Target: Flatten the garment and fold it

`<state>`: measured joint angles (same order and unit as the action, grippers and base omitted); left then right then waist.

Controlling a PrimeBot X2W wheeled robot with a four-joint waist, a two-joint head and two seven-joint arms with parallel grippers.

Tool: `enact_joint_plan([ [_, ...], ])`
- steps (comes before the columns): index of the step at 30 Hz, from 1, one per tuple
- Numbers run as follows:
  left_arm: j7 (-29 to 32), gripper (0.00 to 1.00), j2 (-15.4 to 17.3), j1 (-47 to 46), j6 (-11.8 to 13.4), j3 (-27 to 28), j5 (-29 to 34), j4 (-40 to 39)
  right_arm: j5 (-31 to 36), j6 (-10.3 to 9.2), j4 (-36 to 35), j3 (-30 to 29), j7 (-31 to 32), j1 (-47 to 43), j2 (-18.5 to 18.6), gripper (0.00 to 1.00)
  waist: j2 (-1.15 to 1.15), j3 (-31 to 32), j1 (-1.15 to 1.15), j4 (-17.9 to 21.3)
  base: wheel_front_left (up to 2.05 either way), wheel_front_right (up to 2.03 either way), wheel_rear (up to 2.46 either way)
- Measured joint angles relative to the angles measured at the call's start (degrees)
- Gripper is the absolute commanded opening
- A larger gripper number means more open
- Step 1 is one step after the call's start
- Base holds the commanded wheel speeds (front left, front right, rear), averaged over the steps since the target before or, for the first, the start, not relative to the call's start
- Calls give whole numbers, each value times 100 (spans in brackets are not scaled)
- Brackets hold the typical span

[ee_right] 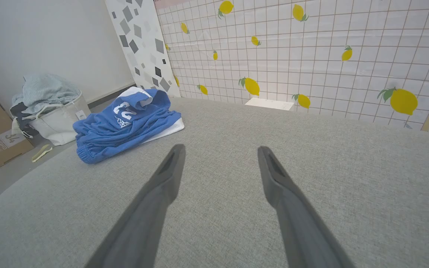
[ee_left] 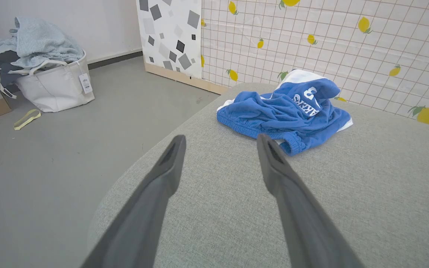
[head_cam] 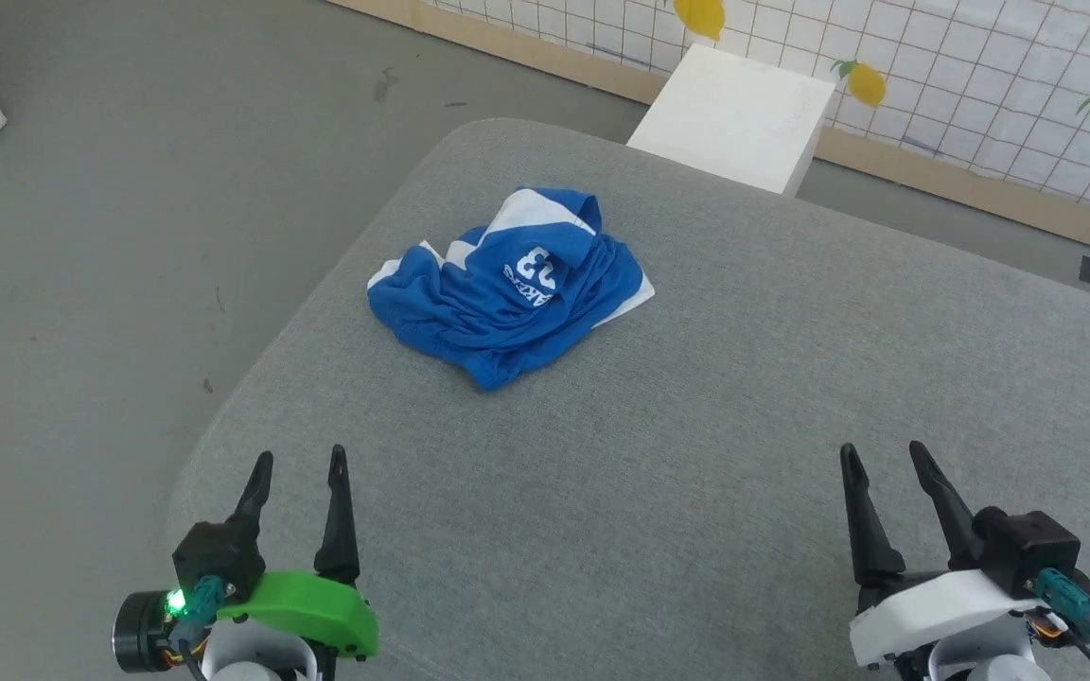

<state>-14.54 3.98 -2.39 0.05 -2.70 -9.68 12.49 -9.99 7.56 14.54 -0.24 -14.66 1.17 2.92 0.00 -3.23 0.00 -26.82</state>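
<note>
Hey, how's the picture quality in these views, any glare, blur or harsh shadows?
Head view: even soft light, no glare, garment sharp with faint shadow. Left wrist view: left hand soft-edged up close, garment crisp. Right wrist view: right hand likewise soft, lemon wall clear.

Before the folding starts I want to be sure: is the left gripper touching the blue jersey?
Apart. The head view shows the left gripper open, and bare grey surface lies between its fingertips and the jersey.
</note>
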Motion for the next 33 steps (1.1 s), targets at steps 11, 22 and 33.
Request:
enact_joint_plan([
  [11, -2, 100, -1, -710, -210, 157, -247, 62, 8, 0, 11, 48, -1, 82, 0, 100, 0, -71, 0, 146, 0, 0, 0],
  [22, 1251, 100, 493, -3317, -633, 236, -959, 2148, 312, 0, -209, 124, 123, 561, -3, 100, 0, -630, 0, 668, 0, 0, 0],
  [33, 3862, 100, 786, -4743, -548, 121, -1326, 3793, 459, 0, -522, 22, 269, 680, -3, 100, 0, -1395, 1, 1300, 0, 0, 0],
])
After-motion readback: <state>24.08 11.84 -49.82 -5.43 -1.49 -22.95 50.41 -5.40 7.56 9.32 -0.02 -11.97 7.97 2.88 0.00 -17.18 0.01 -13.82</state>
